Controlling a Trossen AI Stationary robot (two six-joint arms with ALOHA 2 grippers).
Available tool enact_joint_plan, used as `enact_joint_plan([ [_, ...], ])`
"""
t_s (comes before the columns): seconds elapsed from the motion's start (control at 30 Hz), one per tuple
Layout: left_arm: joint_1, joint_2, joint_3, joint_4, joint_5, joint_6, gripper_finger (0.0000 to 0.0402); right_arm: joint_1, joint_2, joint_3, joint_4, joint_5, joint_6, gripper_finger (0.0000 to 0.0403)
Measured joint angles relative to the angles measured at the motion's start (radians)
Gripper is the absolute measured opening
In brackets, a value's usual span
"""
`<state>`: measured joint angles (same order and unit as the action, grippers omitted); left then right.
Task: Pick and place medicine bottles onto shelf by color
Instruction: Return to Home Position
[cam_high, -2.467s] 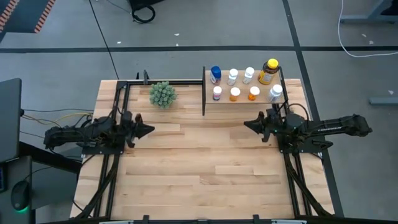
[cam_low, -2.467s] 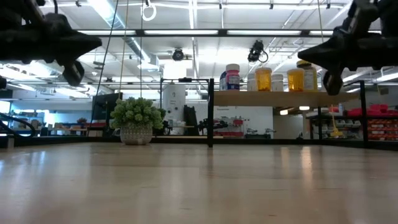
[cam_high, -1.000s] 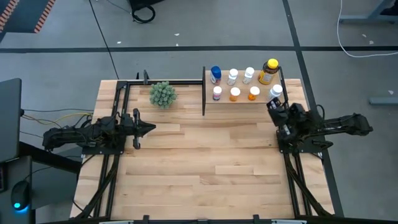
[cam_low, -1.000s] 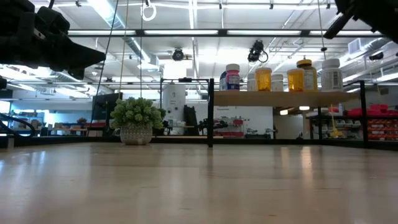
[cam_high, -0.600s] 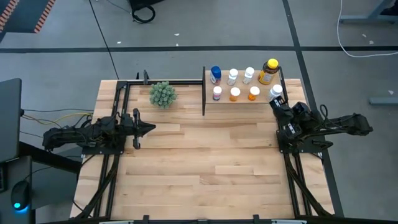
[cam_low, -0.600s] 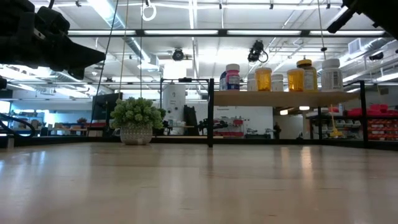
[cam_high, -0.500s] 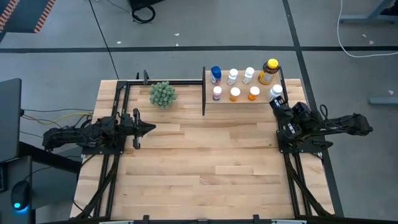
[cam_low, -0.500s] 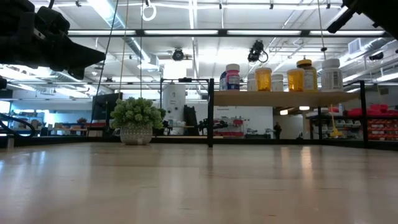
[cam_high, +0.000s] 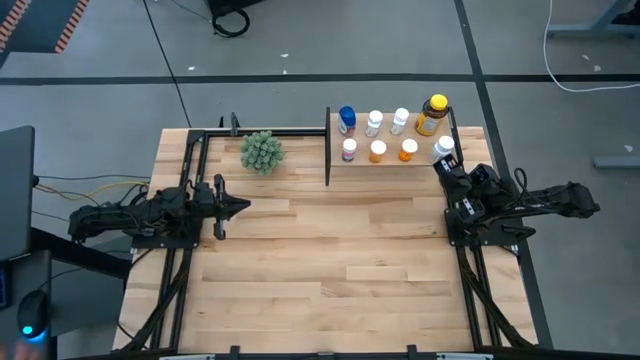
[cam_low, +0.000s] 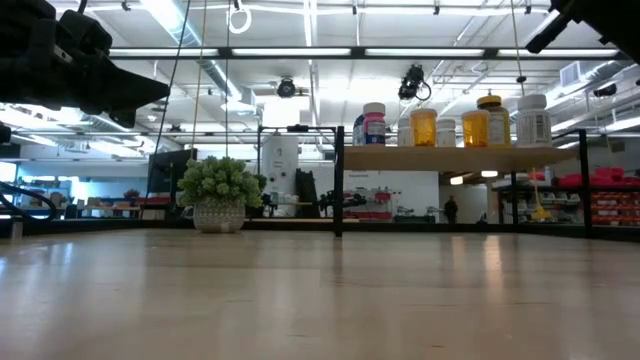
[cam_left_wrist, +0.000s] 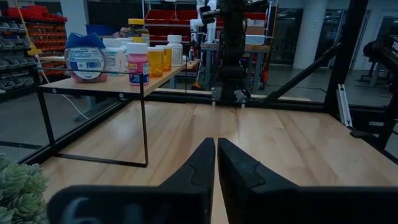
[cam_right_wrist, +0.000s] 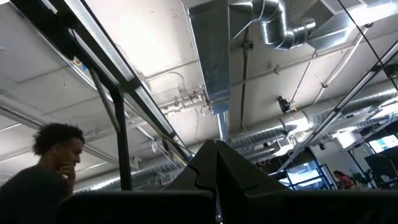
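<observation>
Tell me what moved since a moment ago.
The right arm's dark two-finger gripper rose and drew back a little toward the wooden table's right edge, tipping up toward the ceiling. The left arm's dark gripper shifted slightly. The small medicine bottles, light wooden shelf and green spiky plant stayed put.

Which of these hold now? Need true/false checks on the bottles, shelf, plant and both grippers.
All eight small medicine bottles stand on the light-wood, black-framed shelf: true.
The green spiky plant sits on that shelf: false; it stands on the slatted wooden tabletop beside it.
The left gripper is shut and empty: true.
The right gripper grips an orange bottle: false; it is shut, empty and pointing upward.
</observation>
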<state>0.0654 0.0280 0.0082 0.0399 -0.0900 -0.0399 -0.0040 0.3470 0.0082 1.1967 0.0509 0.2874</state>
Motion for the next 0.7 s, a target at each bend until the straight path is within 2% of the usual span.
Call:
enact_joint_plan([
  [0.4, -0.008, 0.003, 0.000, 0.001, -0.001, 0.000, 0.0036, 0.000, 0.000, 0.000, 0.000, 0.000, 0.000, 0.0006],
  [0.7, -0.014, 0.004, 0.000, 0.001, 0.000, 0.000, 0.0024, 0.000, 0.000, 0.000, 0.000, 0.000, 0.000, 0.0006],
])
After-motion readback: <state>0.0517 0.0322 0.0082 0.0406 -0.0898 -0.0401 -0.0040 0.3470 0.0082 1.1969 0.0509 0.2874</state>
